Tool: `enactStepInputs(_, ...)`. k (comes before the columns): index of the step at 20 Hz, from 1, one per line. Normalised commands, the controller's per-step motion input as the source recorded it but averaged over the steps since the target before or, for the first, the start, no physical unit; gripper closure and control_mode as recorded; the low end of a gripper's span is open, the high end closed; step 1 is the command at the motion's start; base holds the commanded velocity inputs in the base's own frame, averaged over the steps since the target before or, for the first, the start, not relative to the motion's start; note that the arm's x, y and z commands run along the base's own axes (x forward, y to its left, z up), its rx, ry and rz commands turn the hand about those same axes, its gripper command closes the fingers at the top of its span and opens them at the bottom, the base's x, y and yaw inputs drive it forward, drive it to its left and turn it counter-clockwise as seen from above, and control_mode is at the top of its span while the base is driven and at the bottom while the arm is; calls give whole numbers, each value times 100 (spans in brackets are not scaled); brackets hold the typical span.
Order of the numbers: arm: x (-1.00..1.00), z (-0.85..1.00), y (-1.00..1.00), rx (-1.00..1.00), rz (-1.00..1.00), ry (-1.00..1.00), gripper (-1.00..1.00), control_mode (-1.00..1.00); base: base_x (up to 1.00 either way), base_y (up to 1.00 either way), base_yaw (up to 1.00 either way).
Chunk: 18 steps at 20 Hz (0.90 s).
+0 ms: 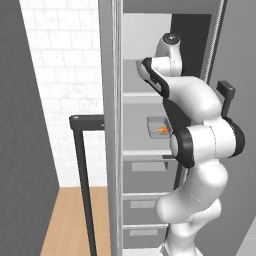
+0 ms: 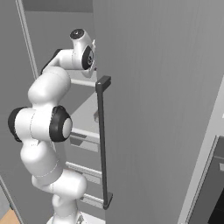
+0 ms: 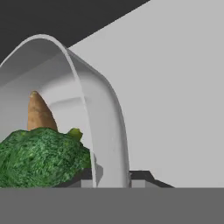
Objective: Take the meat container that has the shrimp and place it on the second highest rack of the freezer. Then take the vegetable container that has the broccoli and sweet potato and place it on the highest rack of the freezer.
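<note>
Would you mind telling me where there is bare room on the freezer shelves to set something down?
The second highest rack is bare left of the meat container. In the hand view, the pale surface beside the vegetable container looks free. The right side of both shelves is crowded by the arm.

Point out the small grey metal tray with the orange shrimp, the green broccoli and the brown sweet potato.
Small grey metal tray (image 1: 153, 123): left base view, its bare left floor.
Green broccoli (image 3: 41, 158): hand view, middle of the floret.
Brown sweet potato (image 3: 38, 113): hand view, its upper tapered body.
</note>
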Motion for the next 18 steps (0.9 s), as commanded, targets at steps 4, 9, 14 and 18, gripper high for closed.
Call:
enactStepInputs(4, 0, 0, 0, 0, 0, 0, -100, -100, 0, 0, 0)
enactStepInputs(9, -2, 0, 0, 0, 0, 0, -100, -100, 0, 0, 0)
enactStepInputs(14, -77, 2, 0, 0, 0, -11, -100, -100, 0, 0, 0)
enactStepInputs(18, -99, 15, 0, 2, 0, -29, -100, -100, 0, 0, 0)
